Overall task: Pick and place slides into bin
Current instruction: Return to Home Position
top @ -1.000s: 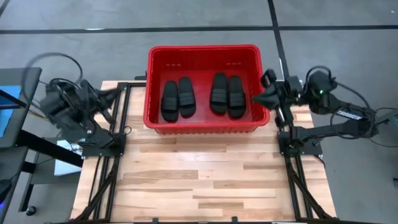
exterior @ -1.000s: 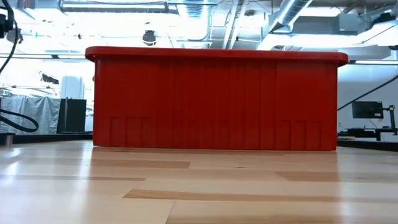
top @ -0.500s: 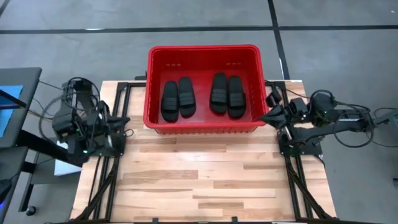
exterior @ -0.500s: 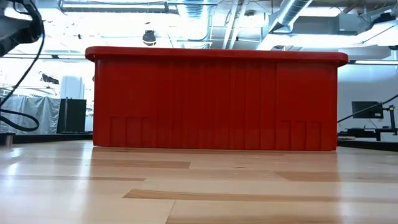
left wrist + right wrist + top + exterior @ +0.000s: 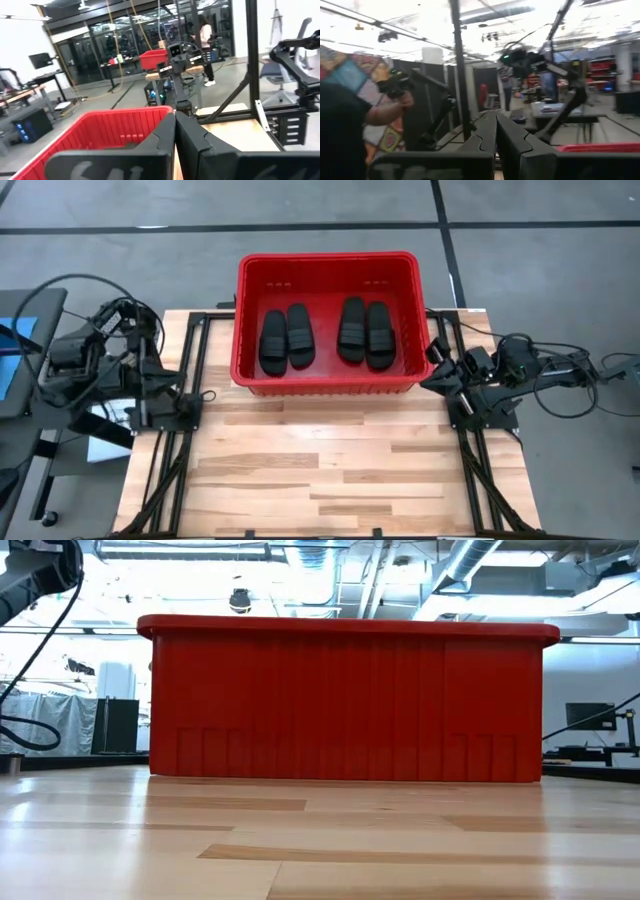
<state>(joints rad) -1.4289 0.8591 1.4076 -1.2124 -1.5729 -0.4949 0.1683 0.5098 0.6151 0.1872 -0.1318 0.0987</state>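
Table: wooden top, with the bin between your two grippers.
Slides: all four lie inside the bin.
Left gripper: fingers together, empty, with the bin ahead of it and apart.
Right gripper: fingers together, empty, just beside the bin's corner.
Homing: draw each arm away from the rim and avoid clipping it.

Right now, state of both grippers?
Left gripper: shut, holding nothing.
Right gripper: shut, holding nothing.

My two arms were matte black. The left arm trailed thick, looping black cables; the right arm carried thinner ones. The left gripper and right gripper had dark, angular, flat-sided fingers.
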